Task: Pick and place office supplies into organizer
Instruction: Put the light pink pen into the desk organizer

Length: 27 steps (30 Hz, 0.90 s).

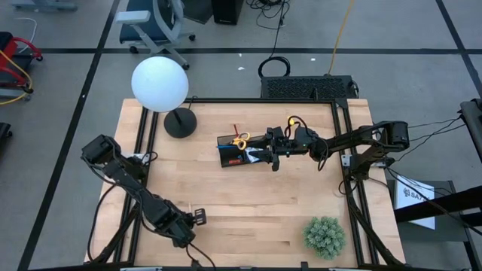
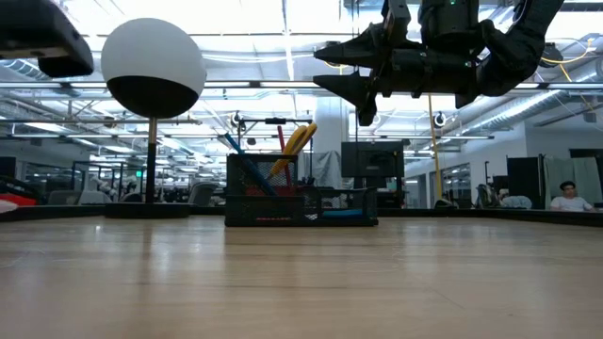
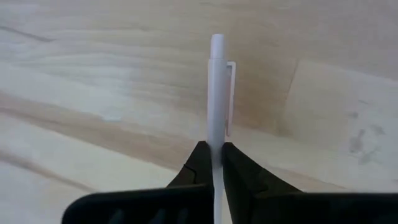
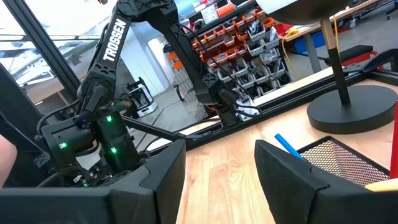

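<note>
Clamping a white pen (image 3: 217,106), your left gripper (image 1: 197,217) sits low at the table's near edge; the pen's lower end is hidden between the fingers. Your right gripper (image 1: 265,153) hangs open, empty, above the organizer (image 1: 242,149), covering part of it.

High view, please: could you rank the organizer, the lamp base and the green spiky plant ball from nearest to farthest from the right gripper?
Measured from the right gripper, which hangs open above the table's middle:
1. The organizer, right beside the gripper, on its left-arm side.
2. The lamp base, farther that way, toward the table's far edge.
3. The green spiky plant ball, at the near edge on the right arm's side.
</note>
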Available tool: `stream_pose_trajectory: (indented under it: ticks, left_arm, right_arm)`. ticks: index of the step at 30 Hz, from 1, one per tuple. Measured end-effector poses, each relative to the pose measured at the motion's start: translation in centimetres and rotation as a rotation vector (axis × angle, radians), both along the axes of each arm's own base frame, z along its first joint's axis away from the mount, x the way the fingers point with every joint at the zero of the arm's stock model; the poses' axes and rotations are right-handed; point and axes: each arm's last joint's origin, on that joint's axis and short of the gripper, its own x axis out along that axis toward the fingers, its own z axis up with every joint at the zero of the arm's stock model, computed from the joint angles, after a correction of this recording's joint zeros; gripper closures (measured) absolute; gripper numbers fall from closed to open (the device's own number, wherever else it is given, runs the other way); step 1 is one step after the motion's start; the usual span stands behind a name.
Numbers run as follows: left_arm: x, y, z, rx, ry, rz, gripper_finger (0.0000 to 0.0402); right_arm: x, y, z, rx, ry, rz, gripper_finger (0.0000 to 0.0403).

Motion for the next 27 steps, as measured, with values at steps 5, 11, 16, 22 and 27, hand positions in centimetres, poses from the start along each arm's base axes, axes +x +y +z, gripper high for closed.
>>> stream_pose_trajectory:
  ticks: [5,11,16,22,27]
  left_arm:
    - [0.1,0.5,1.2,-0.004,-0.054,0.045,0.0397]
    - [0.5,1.7,2.7,0.023,-0.161,0.135,0.0397]
    - [0.9,2.9,4.2,0.019,-0.245,0.227,0.0397]
    - [1.5,4.6,5.7,-0.001,-0.314,0.338,0.0397]
    - [1.9,5.9,6.7,-0.006,-0.367,0.421,0.0397]
  right_arm:
    - [0.0,0.0,0.0,0.001,0.0,0.0,0.0216]
    - [0.0,0.0,0.0,0.0,0.0,0.0,0.0216]
    - [0.0,0.0,0.0,0.0,-0.003,0.0,0.0216]
    - [0.0,0.0,0.2,0.007,-0.02,0.005,0.0216]
    - [0.0,0.0,0.2,0.022,-0.021,0.006,0.0216]
